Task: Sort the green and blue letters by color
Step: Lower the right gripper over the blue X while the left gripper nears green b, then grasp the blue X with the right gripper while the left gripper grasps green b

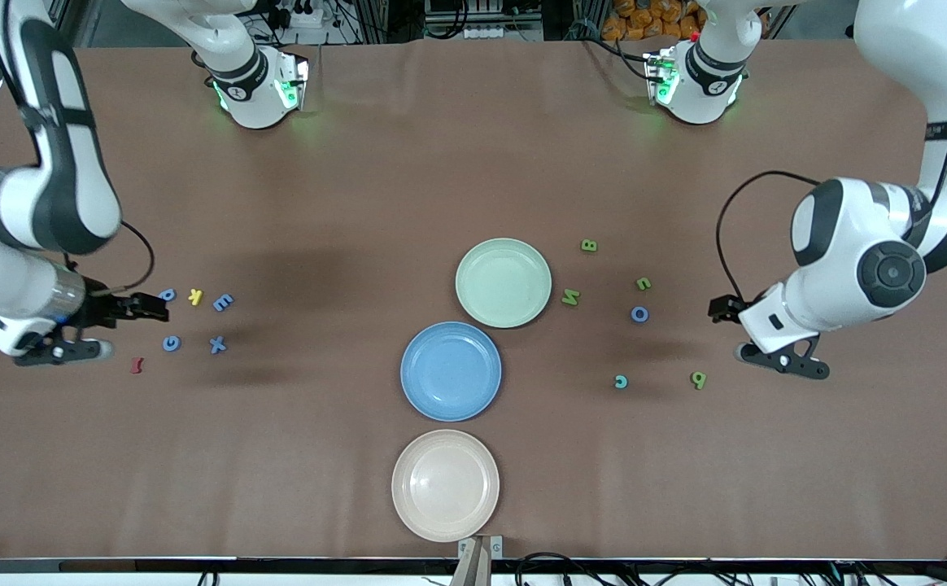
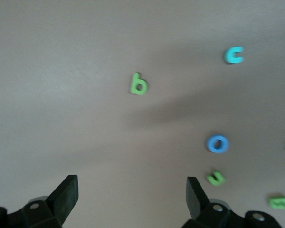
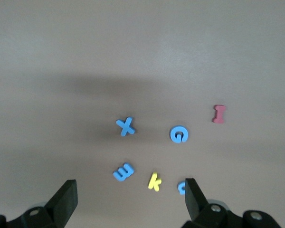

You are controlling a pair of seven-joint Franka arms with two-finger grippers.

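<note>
Both hands gape empty above the worktop (image 1: 360, 163), the right hand (image 3: 128, 199) over blue letters X (image 3: 126, 126), E (image 3: 123, 171) and G (image 3: 179, 134), the left hand (image 2: 132, 197) over blue O (image 2: 217, 143) and green b (image 2: 138, 84).

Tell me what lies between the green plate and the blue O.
In the front view, only the green M lies between the green plate and the blue O; the rest of that stretch is bare table.
</note>
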